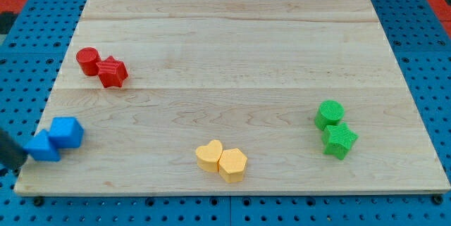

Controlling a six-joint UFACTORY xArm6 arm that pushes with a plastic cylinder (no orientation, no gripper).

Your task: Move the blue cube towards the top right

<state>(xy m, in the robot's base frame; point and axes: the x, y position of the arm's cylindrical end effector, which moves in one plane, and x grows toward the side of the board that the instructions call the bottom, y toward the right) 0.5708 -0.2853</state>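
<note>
The wooden desk fills the view, pale and wide open across its middle, with the blocks parked in pairs around the edges. Over at three o'clock sit a green cylinder and a green star, touching. Down at six o'clock a yellow heart leans against a yellow hexagon. Up at ten o'clock a red cylinder and a red star huddle together. Now the action corner, eight o'clock: the blue cube sits near the desk's left edge, pressed against a second blue block whose shape I can't quite call. And there's my tip, a dark rod just poking in at the view's left edge, right beside that second blue block. There's no pincer on this arm, so nothing to spread or squeeze; it's all pushing. Here's the key line: from my tip the cube lies at about two o'clock, with the other blue block wedged between us. By my read, a push along that line would likely shove both blues together, so coming round to the cube's own seven o'clock side looks cleaner.
</note>
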